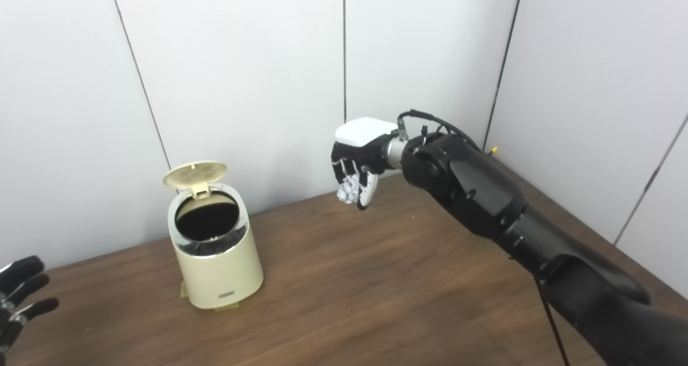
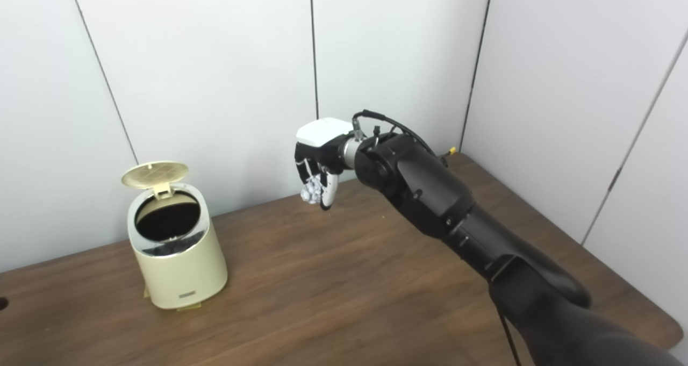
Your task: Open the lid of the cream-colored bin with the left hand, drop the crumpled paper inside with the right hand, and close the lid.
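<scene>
Right hand (image 1: 357, 164) carrying the crumpled white paper ball (image 1: 349, 188) above the brown wooden table (image 1: 376, 285), with the cream-coloured cylindrical bin (image 1: 215, 248) standing open at the left.

The fingers (image 1: 367, 189) of the right hand are curling down and clamping on the paper ball, which is hanging in the air near the far wall, well apart from the bin and to its right. The bin's round hinged lid (image 1: 195, 174) is standing raised at the far side of the rim, exposing the dark interior. The left hand (image 1: 19, 296) is hovering at the near left edge, fingers spread apart, holding nothing and not touching the bin.
</scene>
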You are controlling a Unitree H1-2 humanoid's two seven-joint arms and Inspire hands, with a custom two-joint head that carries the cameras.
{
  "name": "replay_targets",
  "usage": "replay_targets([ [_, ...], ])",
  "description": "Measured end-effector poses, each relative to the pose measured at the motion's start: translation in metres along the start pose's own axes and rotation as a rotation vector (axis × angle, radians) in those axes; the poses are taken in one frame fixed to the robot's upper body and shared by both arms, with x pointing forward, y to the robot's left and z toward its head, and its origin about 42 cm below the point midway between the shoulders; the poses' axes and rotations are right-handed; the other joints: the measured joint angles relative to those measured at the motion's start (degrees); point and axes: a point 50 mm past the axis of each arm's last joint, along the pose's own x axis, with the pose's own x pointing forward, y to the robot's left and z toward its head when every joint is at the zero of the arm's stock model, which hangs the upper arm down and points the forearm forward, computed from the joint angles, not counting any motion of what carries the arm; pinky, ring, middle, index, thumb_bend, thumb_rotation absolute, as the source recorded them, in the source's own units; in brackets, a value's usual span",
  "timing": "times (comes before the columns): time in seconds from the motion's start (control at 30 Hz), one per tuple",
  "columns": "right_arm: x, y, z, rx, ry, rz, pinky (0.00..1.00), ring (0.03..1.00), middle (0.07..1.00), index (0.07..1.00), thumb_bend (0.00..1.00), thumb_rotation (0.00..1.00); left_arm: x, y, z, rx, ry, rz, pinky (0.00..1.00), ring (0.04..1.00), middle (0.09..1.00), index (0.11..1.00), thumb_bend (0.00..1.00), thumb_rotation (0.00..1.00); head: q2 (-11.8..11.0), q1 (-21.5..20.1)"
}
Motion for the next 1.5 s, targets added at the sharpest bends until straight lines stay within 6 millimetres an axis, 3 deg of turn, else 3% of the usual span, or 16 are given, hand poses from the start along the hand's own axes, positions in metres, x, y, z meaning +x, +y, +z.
replay_targets([
  [0.23,-0.002,-0.029,0.032,0.0,-0.105,-0.004,0.32,0.419,0.49,0.48,0.52,0.0,0.0,-0.01,-0.001,0.004,-0.003,0.013,0.77,0.858,0.841,0.806,0.16,0.94,0.18,5.54],
  [0.27,-0.002,-0.034,0.036,0.0,-0.119,-0.012,0.38,0.46,0.511,0.456,0.52,0.0,0.0,-0.011,-0.001,0.004,-0.003,0.011,0.8,0.87,0.851,0.82,0.15,0.96,0.35,6.85],
  [0.4,-0.005,-0.05,0.051,-0.013,-0.174,-0.027,0.29,0.423,0.493,0.485,0.52,0.0,0.0,-0.019,-0.001,-0.007,-0.043,-0.002,0.96,0.971,0.933,0.904,0.17,0.99,0.62,11.33],
  [0.5,-0.007,-0.056,0.066,-0.014,-0.21,-0.03,0.27,0.424,0.486,0.486,0.52,0.0,0.006,-0.021,-0.007,-0.002,-0.063,0.0,1.0,0.996,0.958,0.935,0.23,1.0,0.7,13.45],
  [0.67,-0.005,-0.054,0.082,0.009,-0.264,-0.03,0.22,0.382,0.458,0.506,0.52,0.0,0.008,-0.03,-0.019,0.037,-0.054,0.021,0.98,0.995,0.97,0.949,0.24,1.0,0.7,16.87],
  [0.83,-0.002,-0.052,0.097,0.015,-0.304,-0.026,0.24,0.38,0.46,0.513,0.52,0.0,0.01,-0.036,-0.03,0.063,-0.035,0.025,0.93,0.974,0.957,0.944,0.24,1.0,0.62,18.99],
  [1.07,0.005,-0.049,0.113,0.02,-0.385,-0.023,0.27,0.391,0.474,0.507,0.52,0.0,0.01,-0.041,-0.03,0.071,-0.038,0.051,0.89,0.96,0.944,0.936,0.23,1.0,-0.09,20.22],
  [1.5,0.026,-0.044,0.127,0.02,-0.42,-0.066,0.21,0.359,0.442,0.522,0.51,0.0,0.007,-0.05,-0.023,0.076,-0.064,0.064,0.87,0.939,0.929,0.919,0.21,1.0,-0.44,21.54],
])
